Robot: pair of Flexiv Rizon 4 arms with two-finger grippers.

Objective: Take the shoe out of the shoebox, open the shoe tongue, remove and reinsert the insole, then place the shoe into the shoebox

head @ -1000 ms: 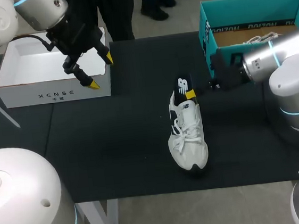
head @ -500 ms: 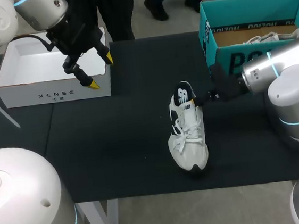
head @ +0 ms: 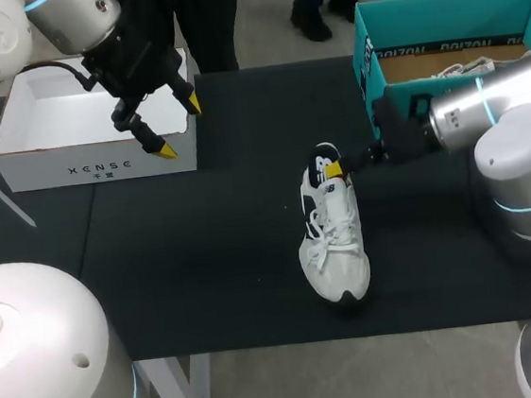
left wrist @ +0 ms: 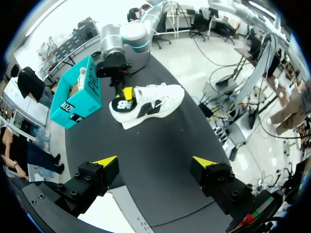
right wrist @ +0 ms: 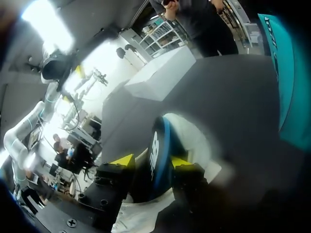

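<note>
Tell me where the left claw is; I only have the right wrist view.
Observer: The left claw hangs open above the front right corner of the white box, well away from the shoe.
Operator: Is the shoe on its sole?
Observer: Yes, it stands upright, with its toe toward the near edge of the table.
Operator: Anything inside the teal shoebox?
Observer: What looks like a second white shoe lies in the teal shoebox.

Left arm (head: 66, 20) enters from the left corner, wrist angled down. Left gripper (head: 180, 127) hangs with its fingers spread wide. Right arm (head: 494, 113) reaches low and level toward the middle, with the right gripper (head: 336, 168) closing around the heel of the shoe (head: 334, 239).
</note>
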